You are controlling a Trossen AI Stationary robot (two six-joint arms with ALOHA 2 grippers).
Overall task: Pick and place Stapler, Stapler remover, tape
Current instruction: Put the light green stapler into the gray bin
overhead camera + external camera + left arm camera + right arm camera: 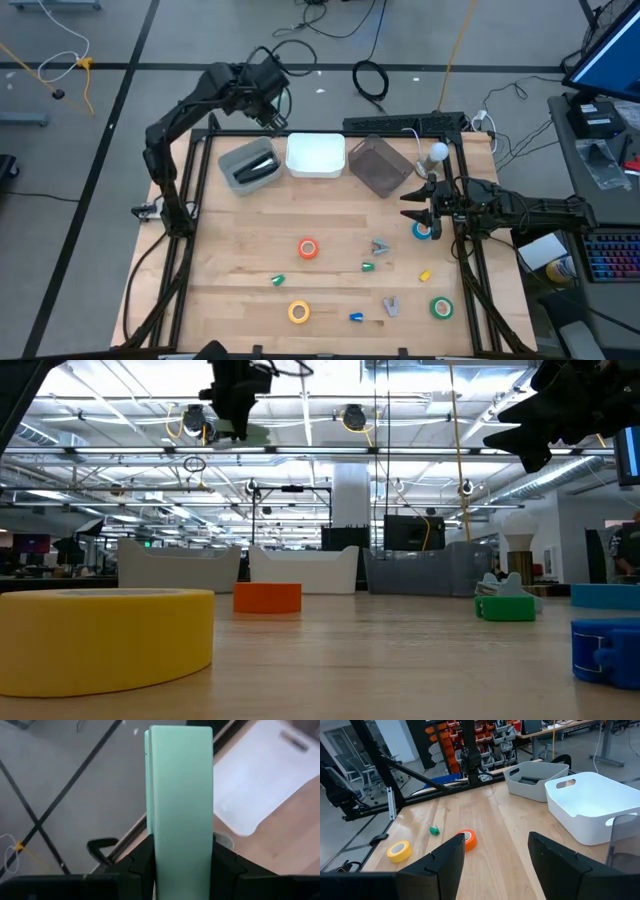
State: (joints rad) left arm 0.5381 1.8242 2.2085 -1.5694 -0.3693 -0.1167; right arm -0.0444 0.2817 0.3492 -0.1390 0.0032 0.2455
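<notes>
Left gripper (182, 870) clamped on a pale green stapler (181, 800), held up in the air at the far edge of the tabletop (330, 260), above the gap between the grey bin (248, 163) and the white bin (316, 155). Grey bin near the far left corner has a dark item inside, can't tell what. White bin sits mid far edge, clear dark bin (380, 165) just right of it. Right gripper (418, 215) released, fingers spread, nothing held, hanging by the right edge right next to the blue tape roll (422, 230). Orange tape roll (308, 248) mid-table, yellow roll (299, 312) near the front edge, green roll (441, 307) toward the front right corner. Two grey staple removers, one (380, 245) right of the orange roll, one (391, 306) nearer the front edge. Small coloured bits scattered between them: green (278, 281), green (368, 267), yellow (425, 274), blue (356, 317). Nothing blocks the bins from above.
</notes>
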